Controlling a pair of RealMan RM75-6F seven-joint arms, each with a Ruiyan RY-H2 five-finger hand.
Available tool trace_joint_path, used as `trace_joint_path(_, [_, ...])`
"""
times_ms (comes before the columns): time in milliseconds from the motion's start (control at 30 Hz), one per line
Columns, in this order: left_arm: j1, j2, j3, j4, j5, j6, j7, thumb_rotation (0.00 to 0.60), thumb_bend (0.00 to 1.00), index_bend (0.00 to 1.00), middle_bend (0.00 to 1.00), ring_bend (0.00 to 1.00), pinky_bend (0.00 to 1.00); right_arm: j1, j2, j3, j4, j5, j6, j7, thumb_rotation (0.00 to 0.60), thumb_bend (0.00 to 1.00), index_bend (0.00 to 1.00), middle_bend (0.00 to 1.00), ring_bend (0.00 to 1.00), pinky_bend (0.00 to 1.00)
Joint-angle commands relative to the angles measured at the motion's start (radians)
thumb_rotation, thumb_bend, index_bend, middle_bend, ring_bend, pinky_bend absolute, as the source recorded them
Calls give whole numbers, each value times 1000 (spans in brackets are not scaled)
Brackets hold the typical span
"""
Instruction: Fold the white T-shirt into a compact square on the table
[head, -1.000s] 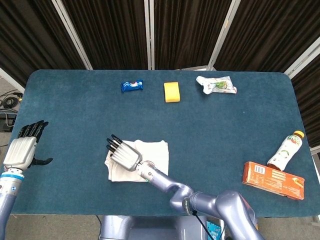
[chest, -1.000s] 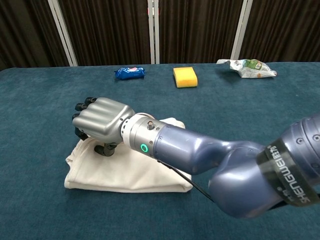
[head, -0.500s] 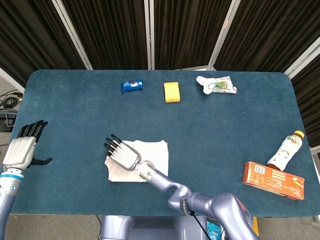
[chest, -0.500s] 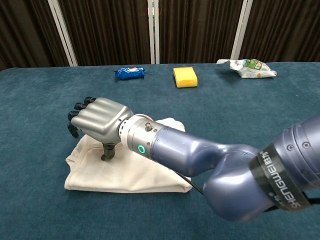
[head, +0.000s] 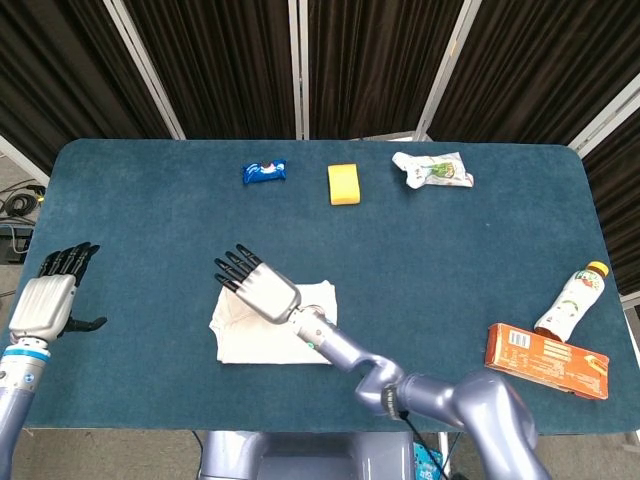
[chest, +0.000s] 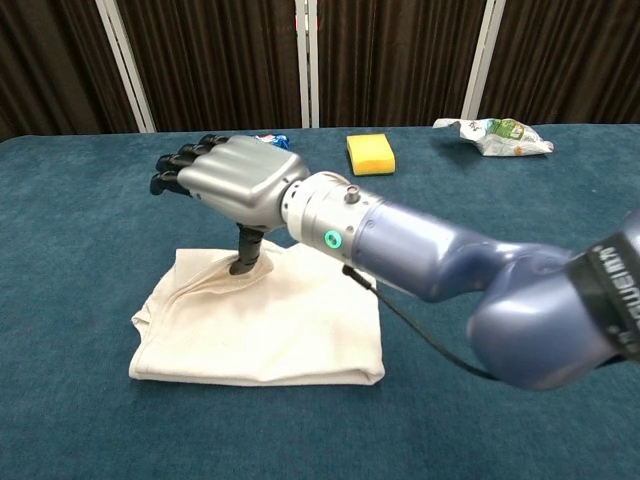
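The white T-shirt (head: 252, 338) (chest: 262, 330) lies folded into a rough square near the table's front, left of centre. My right hand (head: 258, 286) (chest: 236, 181) hovers over its far left part with the fingers stretched out and holding nothing. Its thumb points down, and the tip reaches the cloth near the far edge. My left hand (head: 46, 299) is off by the table's left edge, fingers spread and empty; the chest view does not show it.
Along the far side of the blue table (head: 450, 260) lie a blue snack packet (head: 264, 171), a yellow sponge (head: 343, 184) (chest: 370, 154) and a crumpled wrapper (head: 432, 169) (chest: 495, 135). At the right lie a bottle (head: 572, 300) and an orange box (head: 546, 361).
My right hand has risen off the shirt and moved toward the far side, its fingers straightening out. The shirt's left part now shows. The left hand has stayed put.
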Motion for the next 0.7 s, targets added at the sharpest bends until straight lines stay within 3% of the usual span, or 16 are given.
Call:
trace_joint_path(33, [-1,-3,1,-2,-2,1,7,600,51,0,0,0,0,-56,104,-34,-109,3,8,-21,600,0,160,38,0,0])
trace_joint_path(333, [-3,-10,4,-8,-13,5,31,600,51,0,0,0,0,-131,243,-107,-236,0,7,-34,600,0,210,38,0,0])
trace_joint_path(700, [-5,-16,5,-11,-19,7,44,600,52,0,0,0,0,-153,227,-123,-191,-6,15,23,600,0,257,45,0,0])
